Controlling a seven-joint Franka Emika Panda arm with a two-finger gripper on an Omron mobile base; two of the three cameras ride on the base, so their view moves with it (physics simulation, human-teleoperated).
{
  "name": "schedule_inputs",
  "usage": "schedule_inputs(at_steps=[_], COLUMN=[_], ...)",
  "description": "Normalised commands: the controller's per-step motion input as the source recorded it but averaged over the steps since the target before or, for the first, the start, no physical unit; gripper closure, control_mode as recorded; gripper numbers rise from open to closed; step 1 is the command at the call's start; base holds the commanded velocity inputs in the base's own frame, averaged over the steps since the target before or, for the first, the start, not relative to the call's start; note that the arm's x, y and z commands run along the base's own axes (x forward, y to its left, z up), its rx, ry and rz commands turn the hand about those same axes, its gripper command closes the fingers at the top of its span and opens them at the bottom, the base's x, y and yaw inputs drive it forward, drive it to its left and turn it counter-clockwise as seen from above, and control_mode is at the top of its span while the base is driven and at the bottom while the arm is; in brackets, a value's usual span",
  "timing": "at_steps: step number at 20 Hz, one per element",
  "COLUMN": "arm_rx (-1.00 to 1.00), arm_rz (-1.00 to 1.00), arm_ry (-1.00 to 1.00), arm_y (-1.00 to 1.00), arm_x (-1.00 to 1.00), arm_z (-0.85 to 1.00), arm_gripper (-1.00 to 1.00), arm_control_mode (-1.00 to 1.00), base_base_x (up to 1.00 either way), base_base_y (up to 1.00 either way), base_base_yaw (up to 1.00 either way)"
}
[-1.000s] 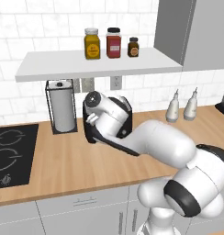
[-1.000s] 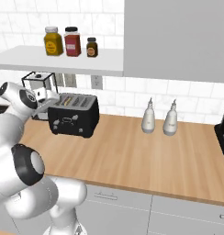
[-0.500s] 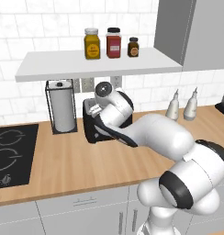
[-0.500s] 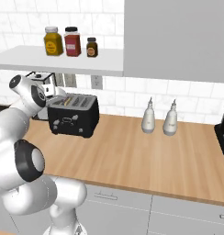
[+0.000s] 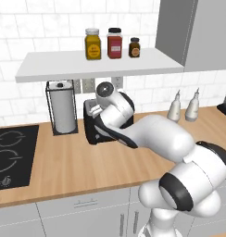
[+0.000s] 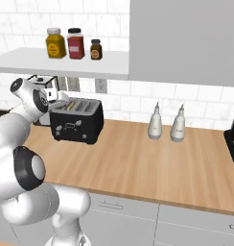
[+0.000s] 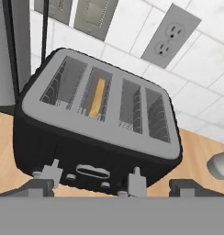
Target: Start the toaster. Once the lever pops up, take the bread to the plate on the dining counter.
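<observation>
Gripper (image 7: 111,188) jaws spread wide, nothing between them; in the hand view we see its two dark tips at the bottom edge, far apart, hanging just above and in front of the toaster (image 7: 98,128). We note the toaster is black with a grey top and four slots, sitting on the wood worktop (image 6: 138,163) against the tiled wall. Bread (image 7: 97,97) sits down in the second slot from the left as the hand view shows it, only its tan top edge visible. Two pale levers and small knobs show on the toaster front; we can't tell lever position for sure. From the left base view the arm covers most of the toaster (image 5: 91,125), hand pointed down over it. Paper towel roll (image 5: 62,113) stands just left of the toaster, wall outlets behind. Three jars (image 6: 76,43) sit on the shelf above. Two pale bottles (image 6: 166,127) stand well to the right on the worktop.
</observation>
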Motion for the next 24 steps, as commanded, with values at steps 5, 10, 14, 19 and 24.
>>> schedule_inputs(at_steps=[5,10,14,19,24], arm_rx=[0.00,0.00,0.00,0.00,0.00], arm_rz=[0.00,0.00,0.00,0.00,0.00], arm_ry=[0.00,0.00,0.00,0.00,0.00], arm_y=[0.00,0.00,0.00,0.00,0.00], arm_x=[0.00,0.00,0.00,0.00,0.00], arm_z=[0.00,0.00,0.00,0.00,0.00], arm_gripper=[-1.00,-1.00,-1.00,-1.00,-1.00], arm_control_mode=[-1.00,-1.00,-1.00,-1.00,-1.00], base_base_x=[0.00,0.00,0.00,0.00,0.00], base_base_y=[0.00,0.00,0.00,0.00,0.00], base_base_yaw=[0.00,0.00,0.00,0.00,0.00])
